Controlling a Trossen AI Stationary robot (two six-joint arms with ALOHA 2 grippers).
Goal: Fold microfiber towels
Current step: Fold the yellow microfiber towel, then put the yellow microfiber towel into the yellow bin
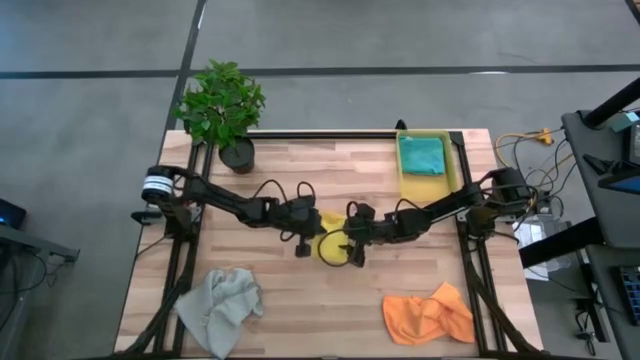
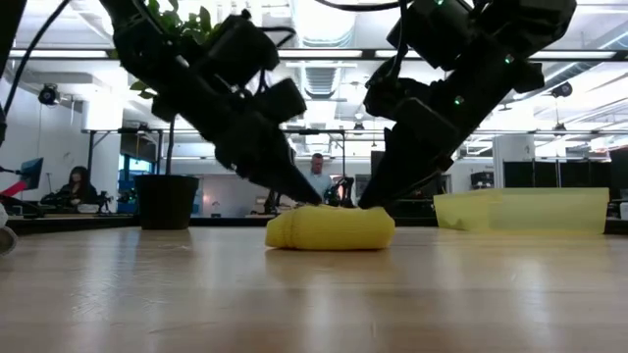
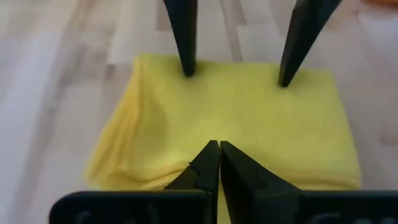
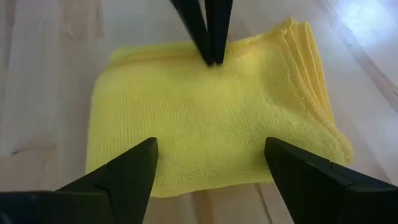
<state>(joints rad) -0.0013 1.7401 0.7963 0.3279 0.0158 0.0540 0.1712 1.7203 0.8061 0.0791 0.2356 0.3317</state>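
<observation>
The yellow towel (image 1: 332, 247) lies folded into a thick small pad on the middle of the table, and also shows in the low view (image 2: 331, 228). My left gripper (image 3: 219, 148) is shut, its tips on the pad's top by its left edge. My right gripper (image 4: 210, 144) is open and stands over the pad's right side, tips down on it. The teal towel (image 1: 422, 154) lies folded in the yellow bin (image 1: 452, 172). The grey towel (image 1: 220, 306) and the orange towel (image 1: 428, 316) lie crumpled near the table's near edge. My left gripper's shut fingertips (image 4: 212, 60) stand on the pad's top layer (image 3: 214, 127) near its left edge, slanting down from the table's left. The pad lies flat on the table. Whether cloth is caught between the tips, I cannot tell. My right gripper's two spread fingertips (image 3: 187, 70) rest on the pad's top (image 3: 236, 93) near its right edge, slanting down from the table's right. Nothing is pinched between them. The pad lies flat beneath.
A potted plant (image 1: 222, 105) stands at the far left corner. The yellow bin stands at the far right. Bare wood shows between the grey and orange towels (image 1: 320, 310). People and desks show in the room beyond the table (image 2: 316, 176).
</observation>
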